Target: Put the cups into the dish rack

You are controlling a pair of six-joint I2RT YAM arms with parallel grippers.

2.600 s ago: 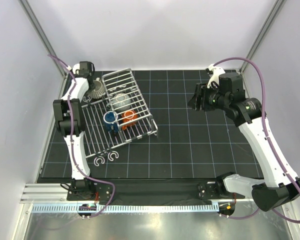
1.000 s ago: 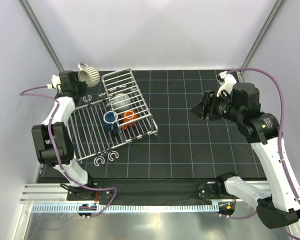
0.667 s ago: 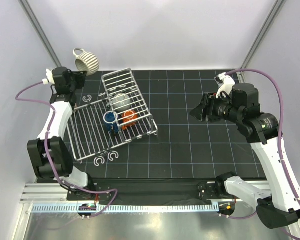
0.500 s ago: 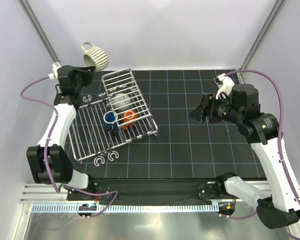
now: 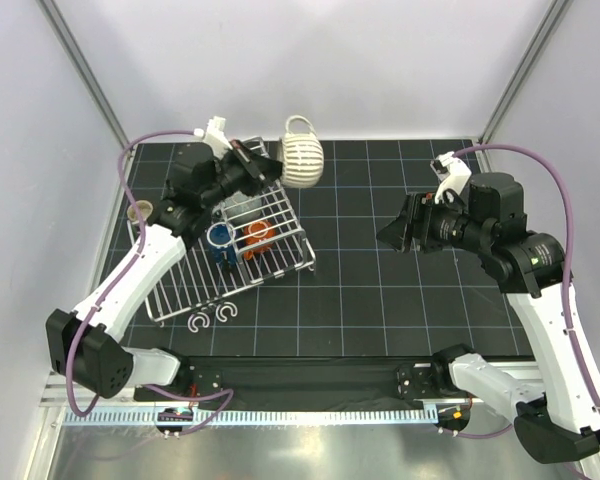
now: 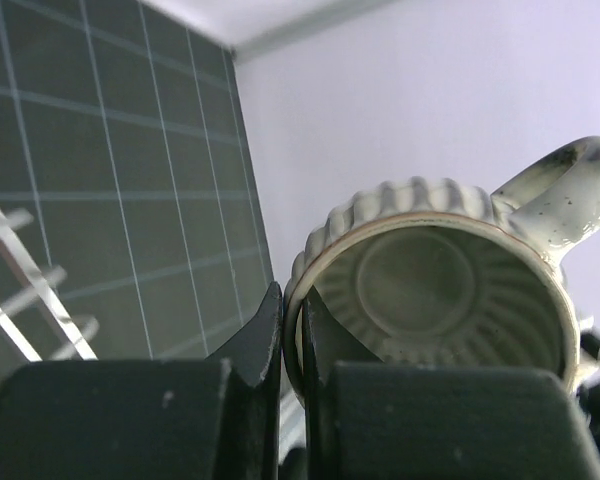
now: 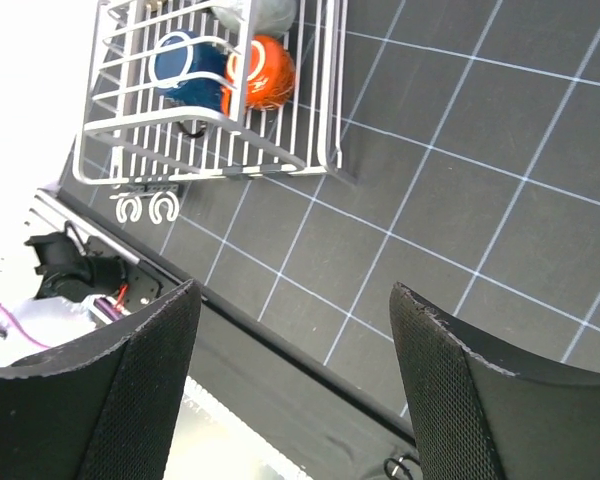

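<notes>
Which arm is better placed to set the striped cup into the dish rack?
Left. The left gripper is shut on the rim of the striped cup, holding it aloft near the far end of the dish rack. The right gripper is open, empty, and off to the rack's right.

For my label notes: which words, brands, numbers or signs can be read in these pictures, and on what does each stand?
None can be read in any view. The striped cup, the blue cup, the orange cup and the rack show no lettering.
</notes>
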